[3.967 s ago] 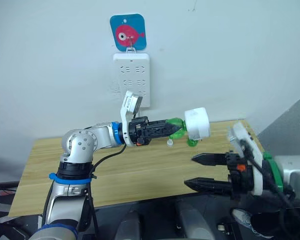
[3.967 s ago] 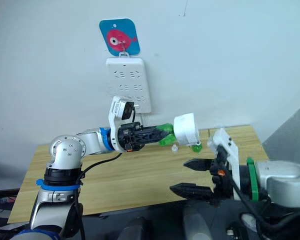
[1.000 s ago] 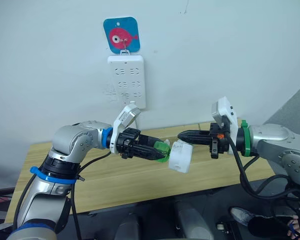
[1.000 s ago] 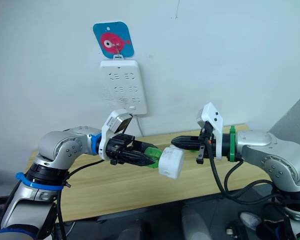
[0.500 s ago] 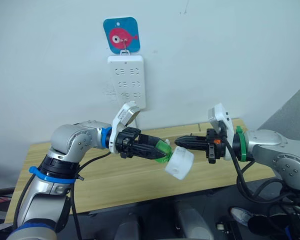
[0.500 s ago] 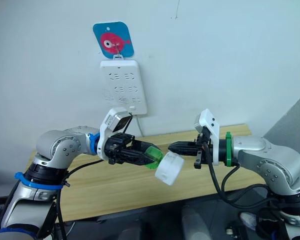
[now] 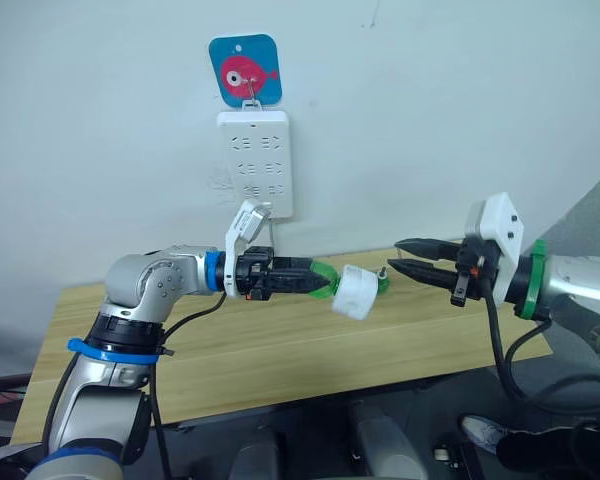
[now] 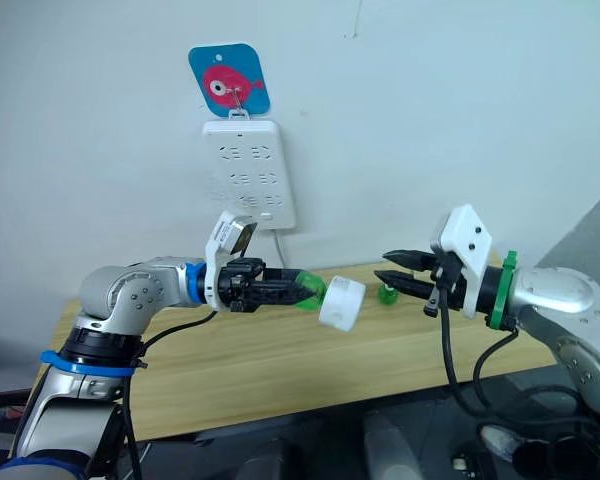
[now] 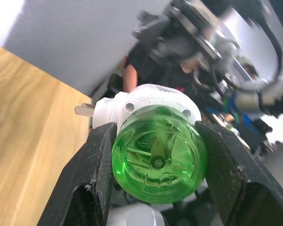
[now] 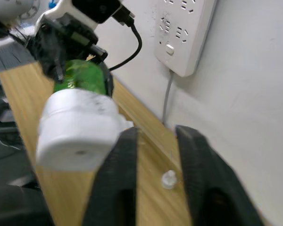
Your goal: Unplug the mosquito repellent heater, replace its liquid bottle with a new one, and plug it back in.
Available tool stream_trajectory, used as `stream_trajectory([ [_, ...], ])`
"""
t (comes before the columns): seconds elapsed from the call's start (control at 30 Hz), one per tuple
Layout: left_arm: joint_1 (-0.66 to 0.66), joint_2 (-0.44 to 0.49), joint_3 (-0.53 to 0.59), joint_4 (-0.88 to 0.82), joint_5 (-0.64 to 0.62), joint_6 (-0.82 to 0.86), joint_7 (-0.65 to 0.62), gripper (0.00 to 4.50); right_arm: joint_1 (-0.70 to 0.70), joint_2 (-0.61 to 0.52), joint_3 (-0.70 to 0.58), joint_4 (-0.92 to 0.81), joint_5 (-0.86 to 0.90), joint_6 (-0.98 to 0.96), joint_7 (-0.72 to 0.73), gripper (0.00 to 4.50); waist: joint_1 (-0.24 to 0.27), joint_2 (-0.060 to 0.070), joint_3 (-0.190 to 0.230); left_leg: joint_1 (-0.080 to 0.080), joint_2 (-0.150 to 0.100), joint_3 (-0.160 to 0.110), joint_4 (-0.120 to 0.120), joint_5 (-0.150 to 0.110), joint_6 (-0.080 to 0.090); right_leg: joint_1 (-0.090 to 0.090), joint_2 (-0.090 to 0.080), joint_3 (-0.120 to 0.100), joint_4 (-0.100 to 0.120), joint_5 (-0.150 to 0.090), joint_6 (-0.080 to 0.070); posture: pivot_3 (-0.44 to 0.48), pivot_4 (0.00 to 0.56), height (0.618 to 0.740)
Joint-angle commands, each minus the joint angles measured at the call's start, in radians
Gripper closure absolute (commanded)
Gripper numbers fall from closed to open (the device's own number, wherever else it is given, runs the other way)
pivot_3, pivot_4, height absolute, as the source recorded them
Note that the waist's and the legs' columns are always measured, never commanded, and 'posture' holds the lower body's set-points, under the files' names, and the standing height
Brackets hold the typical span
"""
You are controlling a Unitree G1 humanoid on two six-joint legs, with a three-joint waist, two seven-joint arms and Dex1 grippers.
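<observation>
Green bottle (image 7: 323,281) is clamped betw. the left gripper (image 7: 317,281) fingers, w/ the white heater (image 7: 357,292) still on its far end, held in the air over the table (image 7: 280,345), below and right of the strip (image 7: 255,163) on the wall. Right gripper (image 7: 408,257) hangs just right of the heater, not touching it, fingers a little apart, holding nothing. A 2nd green bottle (image 8: 387,294) lies on the table right of the heater, below the right gripper. Left wrist view: bottle base (image 9: 158,160) pinched on both sides by the black fingers (image 9: 95,162), heater (image 9: 146,96) behind it, one prong (image 9: 84,110) sticking out sideways. Right wrist view: heater (image 10: 78,129) and bottle (image 10: 84,76) in front of the strip (image 10: 184,29), a small clear cap (image 10: 168,179) on the table betw. the parted fingers (image 10: 117,179).
</observation>
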Motion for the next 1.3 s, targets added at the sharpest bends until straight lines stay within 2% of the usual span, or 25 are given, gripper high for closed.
stream_trajectory([
  [0.03, -0.037, -0.016, 0.065, 0.005, -0.041, 0.016, 0.037, 2.18, 0.075, -0.04, 0.005, -0.094, -0.172, -0.181, 0.041, 1.81, 0.0, 0.0, 0.0, 0.0, 0.0, 0.0, 0.0, 0.0, 0.0, 0.0, 0.0, 0.0, 0.0, 0.0, 0.0, -0.22, 0.143, 0.74],
  [0.2, -0.048, -0.023, 0.07, 0.006, -0.044, 0.029, 0.046, 2.18, 0.171, -0.06, 0.066, -0.082, -0.452, -0.45, 0.045, 0.0, -0.001, 0.0, 0.0, 0.001, -0.001, 0.001, 0.0, 0.0, 0.0, 0.001, 0.001, 0.001, 0.0, 0.0, 0.0, -0.22, 0.143, 0.74],
  [0.3, -0.052, -0.022, 0.067, 0.005, -0.049, 0.035, 0.042, 2.18, 0.145, -0.056, 0.133, -0.022, -0.689, -0.604, -0.019, 0.0, -0.003, 0.0, -0.001, 0.002, -0.001, 0.002, 0.0, 0.0, -0.001, 0.001, 0.001, 0.002, 0.0, 0.0, 0.0, -0.226, 0.139, 0.74],
  [0.37, -0.053, -0.02, 0.065, 0.003, -0.049, 0.038, 0.04, 2.18, 0.115, -0.033, 0.173, -0.007, -0.752, -0.642, -0.027, 0.0, -0.004, 0.0, -0.001, 0.002, -0.001, 0.002, 0.0, 0.0, -0.001, 0.001, 0.001, 0.002, 0.0, 0.0, 0.0, -0.226, 0.137, 0.74],
  [0.6, -0.06, -0.024, 0.061, -0.003, -0.05, 0.044, 0.038, 2.18, 0.077, 0.044, 0.274, 0.009, -0.835, -0.695, 0.003, 0.0, -0.004, 0.0, -0.001, 0.002, 0.0, 0.001, 0.0, 0.0, -0.001, 0.0, 0.0, 0.001, 0.001, 0.0, 0.0, -0.226, 0.131, 0.74],
  [1.0, -0.055, -0.025, 0.057, -0.025, -0.06, 0.059, 0.036, 2.18, -0.017, 0.165, 0.324, 0.086, -0.932, -0.724, -0.016, 0.0, -0.007, 0.0, -0.003, 0.002, -0.001, 0.0, 0.001, 0.0, -0.001, 0.001, -0.001, 0.001, 0.001, 0.001, -0.001, -0.225, 0.125, 0.74],
  [1.1, -0.057, -0.024, 0.056, -0.027, -0.061, 0.064, 0.032, 2.18, -0.026, 0.179, 0.328, 0.101, -0.935, -0.747, -0.009, 0.63, -0.007, 0.0, -0.004, 0.002, -0.001, 0.0, 0.001, 0.0, -0.001, 0.001, -0.001, 0.001, 0.001, 0.001, -0.001, -0.225, 0.123, 0.74],
  [1.2, -0.056, -0.019, 0.05, -0.032, -0.059, 0.068, 0.022, 2.18, -0.035, 0.186, 0.334, 0.109, -0.934, -0.776, -0.003, 1.55, -0.007, 0.001, -0.005, 0.002, -0.001, 0.0, 0.001, 0.0, -0.001, 0.001, -0.001, 0.001, 0.001, 0.001, -0.001, -0.225, 0.123, 0.74],
  [1.3, -0.053, -0.012, 0.038, -0.038, -0.052, 0.065, 0.01, 2.18, -0.042, 0.189, 0.334, 0.113, -0.929, -0.805, 0.002, 1.55, -0.007, 0.001, -0.007, 0.002, -0.001, 0.0, 0.001, 0.0, -0.001, 0.001, -0.001, 0.0, 0.002, 0.001, -0.001, -0.227, 0.123, 0.74],
])
